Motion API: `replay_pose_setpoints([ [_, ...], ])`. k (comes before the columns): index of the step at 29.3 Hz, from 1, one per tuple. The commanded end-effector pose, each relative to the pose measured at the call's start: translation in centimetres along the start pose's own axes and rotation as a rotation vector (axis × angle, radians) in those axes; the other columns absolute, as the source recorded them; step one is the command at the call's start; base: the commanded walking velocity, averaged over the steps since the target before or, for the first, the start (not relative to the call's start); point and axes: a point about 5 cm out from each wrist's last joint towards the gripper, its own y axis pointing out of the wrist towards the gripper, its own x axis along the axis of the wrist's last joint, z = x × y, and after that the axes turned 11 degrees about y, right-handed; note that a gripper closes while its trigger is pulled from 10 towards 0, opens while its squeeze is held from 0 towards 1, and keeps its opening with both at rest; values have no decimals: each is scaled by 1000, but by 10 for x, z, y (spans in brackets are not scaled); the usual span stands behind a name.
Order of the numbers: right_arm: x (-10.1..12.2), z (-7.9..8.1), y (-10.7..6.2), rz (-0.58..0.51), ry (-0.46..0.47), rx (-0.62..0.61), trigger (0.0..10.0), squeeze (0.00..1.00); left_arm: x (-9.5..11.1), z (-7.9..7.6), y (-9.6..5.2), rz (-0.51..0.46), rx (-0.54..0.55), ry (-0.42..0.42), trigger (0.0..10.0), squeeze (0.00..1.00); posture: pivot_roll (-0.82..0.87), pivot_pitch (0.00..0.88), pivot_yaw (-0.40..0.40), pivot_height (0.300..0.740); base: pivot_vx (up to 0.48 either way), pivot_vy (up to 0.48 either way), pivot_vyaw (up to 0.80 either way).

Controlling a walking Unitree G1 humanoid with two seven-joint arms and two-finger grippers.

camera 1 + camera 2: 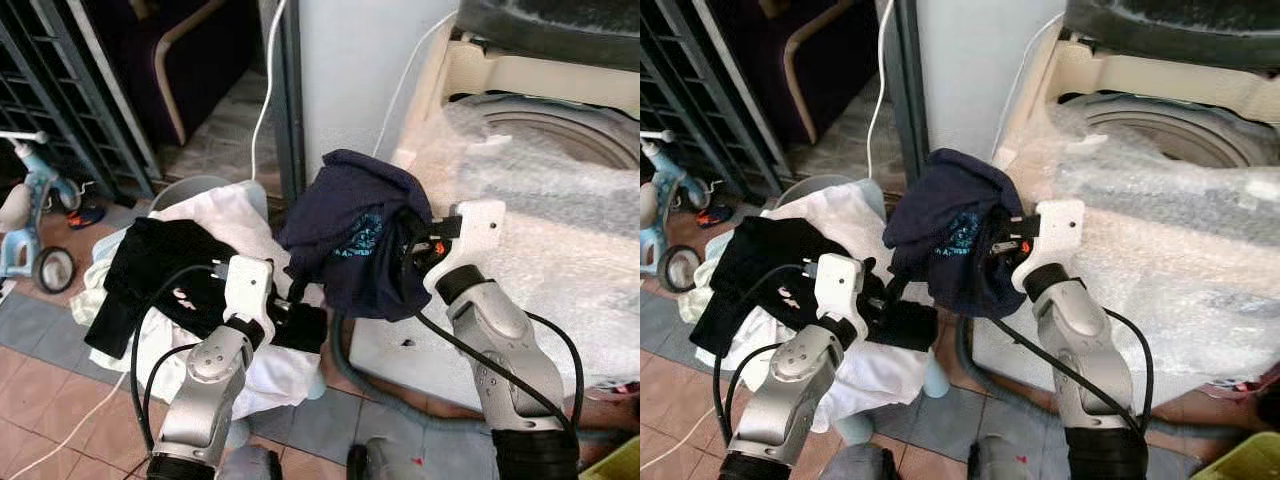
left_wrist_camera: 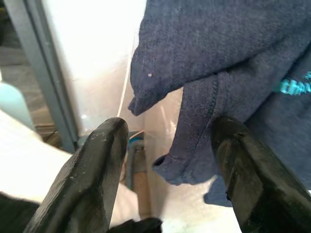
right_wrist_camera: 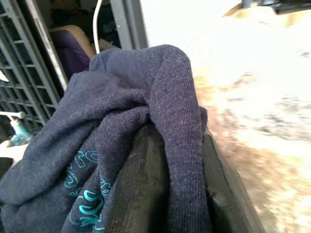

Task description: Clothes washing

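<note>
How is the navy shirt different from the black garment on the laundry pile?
The navy shirt hangs in the air, pinched by the right gripper; the black garment lies spread on the white laundry. The navy shirt carries teal print, the black garment a small white mark. Both are dark clothing.

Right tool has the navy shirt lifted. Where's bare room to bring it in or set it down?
The washer's drum opening, beyond the bubble-wrapped front, is free. The laundry basket is heaped with white and black clothes, and the open left tool crowds that side. The navy shirt hangs from the right tool.
</note>
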Motion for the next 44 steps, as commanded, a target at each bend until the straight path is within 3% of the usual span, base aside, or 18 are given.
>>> replay_pose_setpoints([
  [1,2,7,2,-16,-13,25,10000,0,-3,6,-4,12,15,0,10000,0,-48,72,49,740,0,-337,0],
  [14,5,7,4,-25,-48,23,10000,0,-4,6,-4,14,16,7,10000,0,-47,75,51,740,0,-92,0],
  [25,23,6,15,-101,-70,13,10000,0,6,8,-2,-17,28,6,10000,0,-65,110,61,740,0,-108,-758],
  [33,21,10,16,-102,-82,24,10000,0,6,10,-2,-26,51,2,10000,0,-64,98,55,740,0,0,0],
  [37,25,11,18,-141,-133,10,10000,0,7,13,-5,-52,73,-49,10000,0,-59,85,58,740,69,0,0],
  [44,47,9,28,-236,-241,-1,10000,0,8,12,-3,-62,53,-47,10000,0,-60,75,62,740,385,0,0],
])
